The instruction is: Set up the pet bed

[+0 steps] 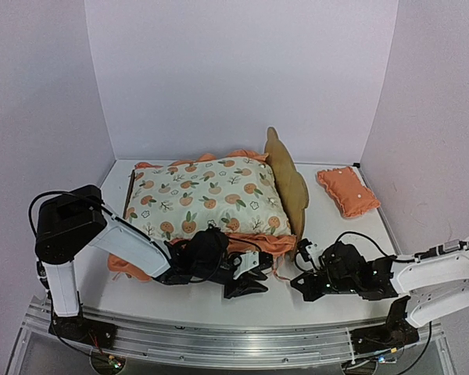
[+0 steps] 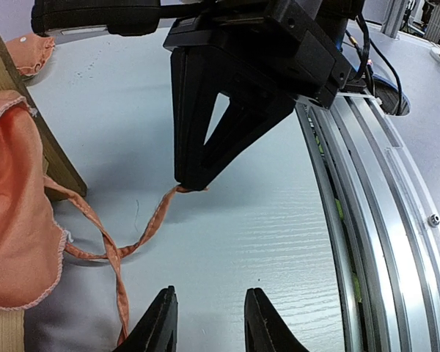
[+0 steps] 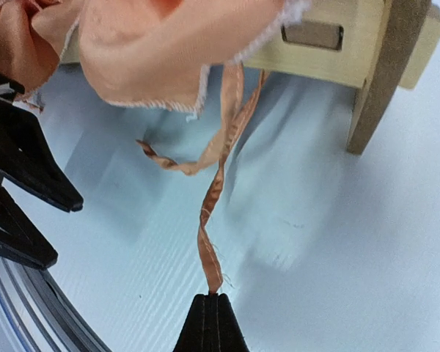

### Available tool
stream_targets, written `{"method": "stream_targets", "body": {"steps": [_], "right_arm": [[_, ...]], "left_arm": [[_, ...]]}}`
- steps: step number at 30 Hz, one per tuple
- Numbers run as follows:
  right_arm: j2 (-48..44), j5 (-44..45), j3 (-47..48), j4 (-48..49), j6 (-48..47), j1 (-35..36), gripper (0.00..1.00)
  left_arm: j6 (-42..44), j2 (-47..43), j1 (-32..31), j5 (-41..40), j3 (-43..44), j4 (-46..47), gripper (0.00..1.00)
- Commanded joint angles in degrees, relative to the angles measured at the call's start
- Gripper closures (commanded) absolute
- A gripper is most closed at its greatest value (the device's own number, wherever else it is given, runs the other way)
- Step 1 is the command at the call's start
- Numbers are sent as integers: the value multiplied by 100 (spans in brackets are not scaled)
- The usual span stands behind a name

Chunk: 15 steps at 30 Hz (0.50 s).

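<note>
Pad [image 1: 207, 199] lies on the bed [image 1: 286, 183], pillow [image 1: 348, 190] not yet placed, near the bench's [image 1: 328, 215] far right corner; right hand [image 3: 213, 299] pinches a tie [image 3: 214, 198], left hand [image 2: 209, 299] half-open, empty.

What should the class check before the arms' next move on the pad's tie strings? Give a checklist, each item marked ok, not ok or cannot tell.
1. The right gripper is shut on a tie string: ok.
2. The left gripper holds the second tie string: not ok, jaws open, string beside them.
3. The mattress pad lies on the pet bed: ok.
4. Both strings tied: not ok, loose on the table.
5. The pillow on the bed: not ok, it lies apart.
</note>
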Motion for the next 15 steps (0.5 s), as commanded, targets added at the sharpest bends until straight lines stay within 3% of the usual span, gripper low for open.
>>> {"method": "stream_targets", "body": {"steps": [1, 6, 15], "right_arm": [[-315, -372, 219, -805, 18, -12, 100], [-255, -847, 452, -803, -79, -19, 100], [40, -1097, 918, -550, -210, -11, 100]], "left_arm": [[-83, 260, -68, -13, 130, 495, 66], [77, 331, -82, -161, 163, 671, 64], [1331, 415, -164, -334, 21, 1793, 54]]}}
